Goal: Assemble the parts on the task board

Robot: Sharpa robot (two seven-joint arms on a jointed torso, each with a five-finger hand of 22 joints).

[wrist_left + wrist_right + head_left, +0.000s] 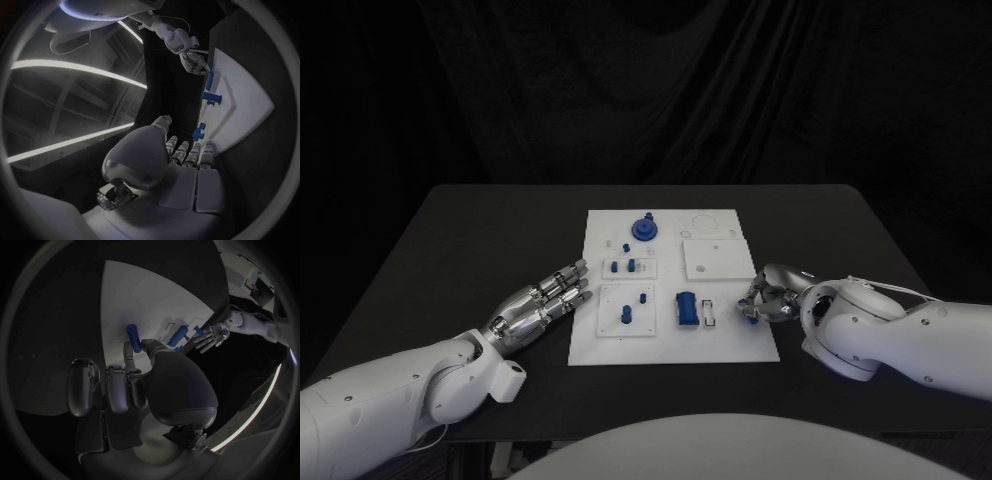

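Board [733, 345], white, flat in the middle of the black bench [459, 240], carrying blue parts. At the far end, a blue knob-shaped piece [645, 229], upright. Near it on the left, two small blue pegs [623, 267] standing in a raised plate. On the near left plate, another blue peg [627, 314]. Just right of that, a blue block [687, 307], with a small pale frame [711, 312] beside it. Far right of the board, a plain white square plate [718, 257].

Left hand [545, 303] hovering at the board's left edge, fingers [568, 277] stretched out and slightly apart, nothing held, fingertips close to the plate with the two pegs.

Right hand [773, 295] at the board's near right edge, fingers [133, 351] curled inward over the white surface, next to the pale frame. From the right wrist, fingertips close to a blue part [133, 332]; hard to tell whether anything is actually gripped.
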